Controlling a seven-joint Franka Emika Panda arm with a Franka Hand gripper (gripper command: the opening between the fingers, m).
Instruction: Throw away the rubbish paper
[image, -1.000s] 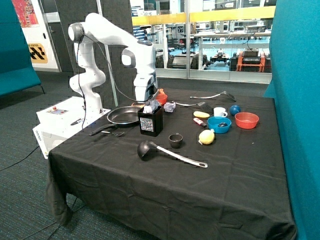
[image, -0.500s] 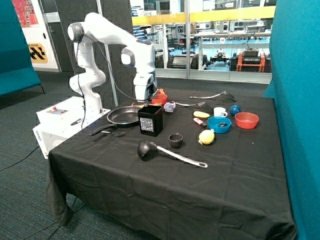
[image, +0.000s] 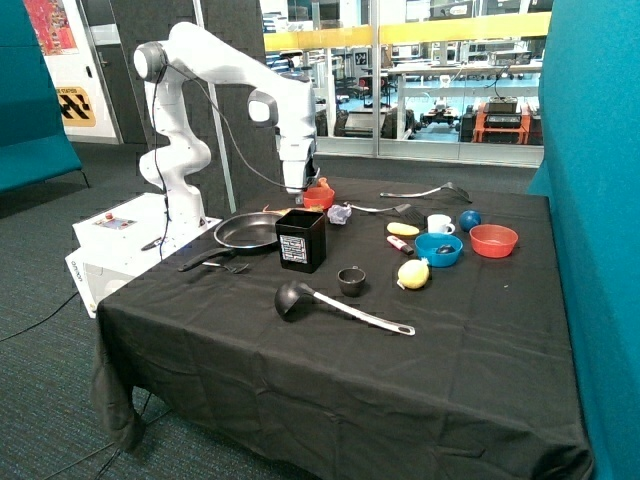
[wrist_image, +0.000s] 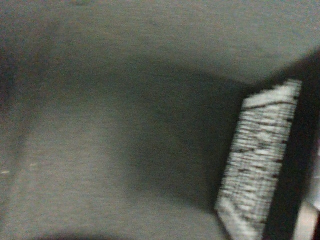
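One crumpled wad of white paper (image: 340, 213) lies on the black cloth behind the black bin (image: 301, 240), next to an orange object (image: 321, 194). A second wad is not in view. My gripper (image: 298, 193) hangs just above and behind the bin's back rim, between the frying pan and the orange object, a short way from the wad. The wrist view shows only black cloth and the bin's side with its white label (wrist_image: 260, 165).
A frying pan (image: 248, 231) lies beside the bin. In front are a small black cup (image: 351, 281) and a ladle (image: 340, 305). Toward the far side are a yellow lemon (image: 413, 273), blue bowl (image: 438, 249), red bowl (image: 493, 240), white cup (image: 439, 224) and cutlery.
A white wad showed at the bin's mouth under my gripper one second ago; it no longer shows. My gripper has risen and moved back from over the bin toward the orange object.
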